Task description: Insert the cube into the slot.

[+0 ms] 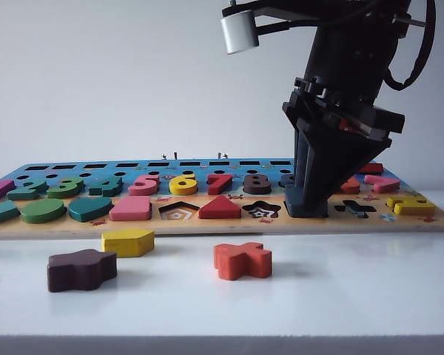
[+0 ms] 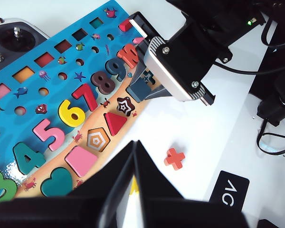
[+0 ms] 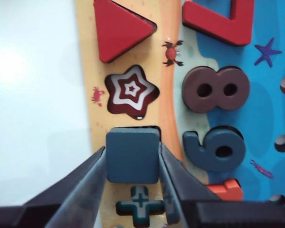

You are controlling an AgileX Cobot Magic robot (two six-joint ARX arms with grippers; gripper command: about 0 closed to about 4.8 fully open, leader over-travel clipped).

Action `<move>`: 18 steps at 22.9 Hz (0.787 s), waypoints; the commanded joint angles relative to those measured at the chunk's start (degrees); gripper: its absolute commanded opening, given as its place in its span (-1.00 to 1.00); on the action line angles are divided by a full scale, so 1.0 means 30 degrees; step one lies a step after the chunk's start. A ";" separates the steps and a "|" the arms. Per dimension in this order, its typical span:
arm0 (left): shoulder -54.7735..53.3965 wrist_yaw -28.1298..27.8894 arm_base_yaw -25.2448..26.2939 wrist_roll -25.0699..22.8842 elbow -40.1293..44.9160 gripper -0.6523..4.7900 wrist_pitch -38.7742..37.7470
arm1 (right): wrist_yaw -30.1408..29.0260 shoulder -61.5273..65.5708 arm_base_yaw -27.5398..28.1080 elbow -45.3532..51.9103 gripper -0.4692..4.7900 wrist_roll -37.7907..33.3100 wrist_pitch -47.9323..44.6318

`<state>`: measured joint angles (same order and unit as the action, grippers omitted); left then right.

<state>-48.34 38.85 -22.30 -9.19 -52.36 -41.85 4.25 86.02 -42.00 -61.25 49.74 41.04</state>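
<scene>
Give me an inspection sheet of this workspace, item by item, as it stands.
Surface: white table, puzzle board lying on it.
Job's things: cube between the fingers, over the slot, a sliver of recess showing; seating unclear.
Clutter: yellow pentagon block, brown wavy block, orange cross block loose off the board.
Grippers: right gripper shut on the cube; left gripper shut, empty, above the table.
Cables: black cables beside the board.
Surroundings: plain white wall.
</scene>
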 commanded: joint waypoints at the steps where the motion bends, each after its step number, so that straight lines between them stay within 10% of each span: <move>1: 0.0000 0.0117 0.0000 -0.0087 -0.0087 -0.70 0.0138 | 0.0670 -0.0029 -0.0022 -0.0029 -0.42 -0.0066 -0.0481; 18: 0.0000 0.0117 0.0000 -0.0087 -0.0087 -0.70 0.0146 | 0.0328 -0.0066 -0.0036 -0.0029 -0.06 -0.1290 -0.0284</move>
<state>-48.34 38.87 -22.30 -9.19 -52.36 -41.85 5.98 86.02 -41.93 -61.25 46.35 40.34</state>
